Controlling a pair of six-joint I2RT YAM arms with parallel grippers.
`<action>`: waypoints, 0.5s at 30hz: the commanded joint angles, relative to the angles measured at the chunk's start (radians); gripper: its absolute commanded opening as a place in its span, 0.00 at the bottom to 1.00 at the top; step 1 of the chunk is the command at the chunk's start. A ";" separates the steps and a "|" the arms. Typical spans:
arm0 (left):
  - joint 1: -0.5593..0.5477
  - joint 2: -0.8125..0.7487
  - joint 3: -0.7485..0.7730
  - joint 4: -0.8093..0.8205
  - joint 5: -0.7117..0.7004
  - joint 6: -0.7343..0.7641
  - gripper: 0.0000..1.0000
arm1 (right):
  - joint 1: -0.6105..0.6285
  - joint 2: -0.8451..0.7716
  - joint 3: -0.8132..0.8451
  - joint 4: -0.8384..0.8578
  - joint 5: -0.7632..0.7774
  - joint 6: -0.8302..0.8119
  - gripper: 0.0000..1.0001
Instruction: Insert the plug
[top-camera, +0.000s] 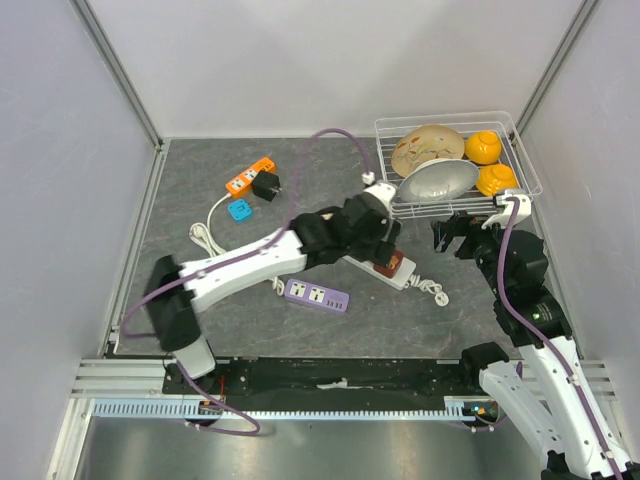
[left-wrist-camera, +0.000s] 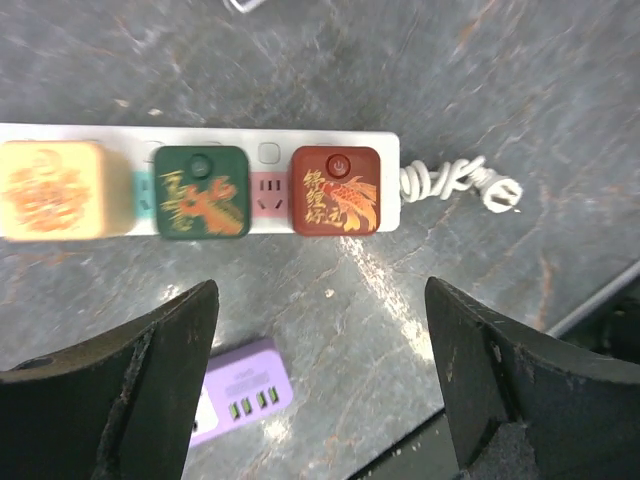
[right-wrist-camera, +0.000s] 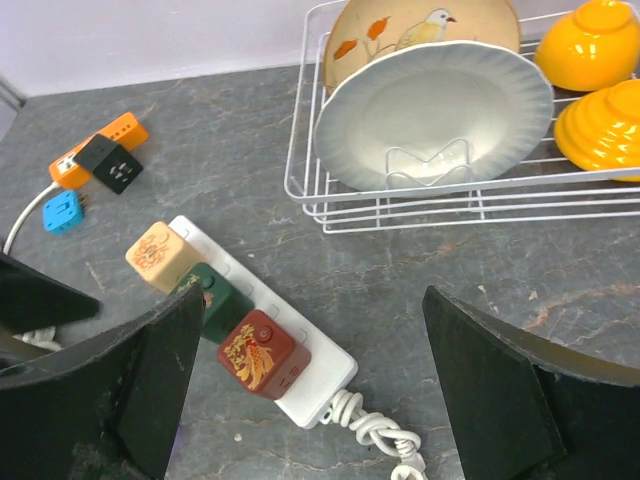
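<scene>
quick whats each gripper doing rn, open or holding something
left gripper: open, empty, over the white power strip
right gripper: open, holding nothing

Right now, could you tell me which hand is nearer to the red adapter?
Left. The left hand hangs open over the white power strip, the red adapter just ahead of it; the right hand stands apart, by the dish rack.

A white power strip (left-wrist-camera: 320, 138) carries a cream plug (left-wrist-camera: 50, 190) patterned orange, a green plug (left-wrist-camera: 202, 190) and a red plug (left-wrist-camera: 336, 190) patterned gold, on mottled grey worktop (left-wrist-camera: 500, 80).
</scene>
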 joint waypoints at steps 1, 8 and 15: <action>0.044 -0.219 -0.124 0.014 -0.069 -0.007 0.89 | -0.002 0.009 0.044 -0.051 -0.114 -0.026 0.98; 0.274 -0.555 -0.470 0.022 -0.026 -0.021 0.89 | -0.002 0.074 0.025 -0.068 -0.218 -0.020 0.98; 0.604 -0.655 -0.639 0.025 0.061 0.088 0.89 | -0.002 0.155 -0.020 -0.007 -0.249 0.006 0.98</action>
